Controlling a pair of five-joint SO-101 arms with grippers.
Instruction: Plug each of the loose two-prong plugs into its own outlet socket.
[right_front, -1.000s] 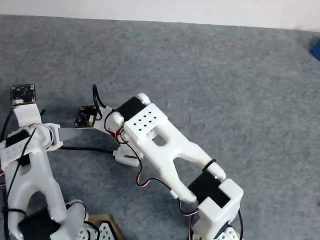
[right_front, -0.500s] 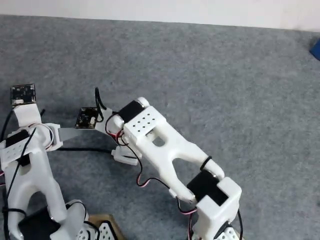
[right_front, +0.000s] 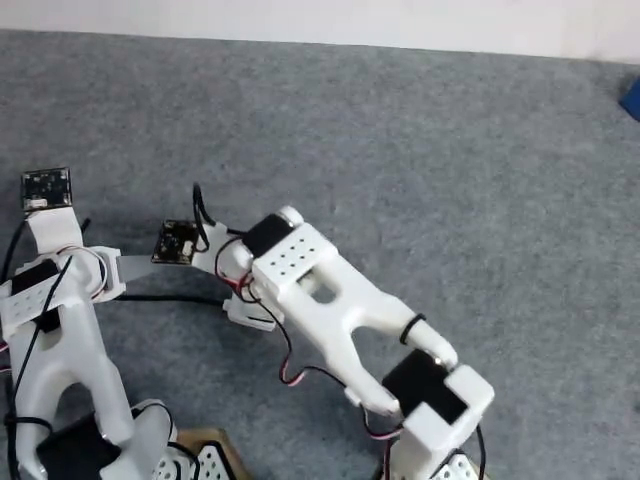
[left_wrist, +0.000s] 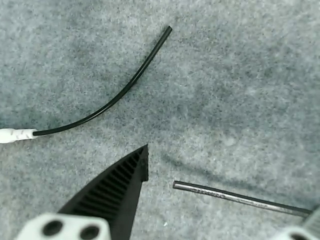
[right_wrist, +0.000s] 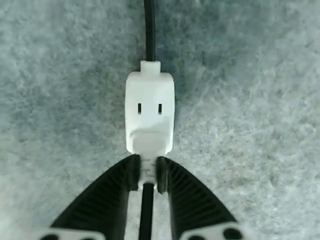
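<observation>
Centre frame: my right fingers (right_wrist: 117, 187) are clenching one plug (right_wrist: 148, 142), seemingly seating it in its socket (right_wrist: 149, 102). My left fingers (left_wrist: 120, 192) are hanging released over the surface (left_wrist: 240, 75). Judging the other plugs pending.

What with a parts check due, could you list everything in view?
outlet socket: one, white, on the table ahead of the right gripper
plugs: two, white, one in the right gripper, touching the socket's end, one on the table near the left gripper
cables: at least two, black, near the left gripper; one more leaves the socket
table: one, grey
blue object: one, far edge
arms: two, white
left gripper: black fingers, open
right gripper: black fingers, shut on the plug
</observation>
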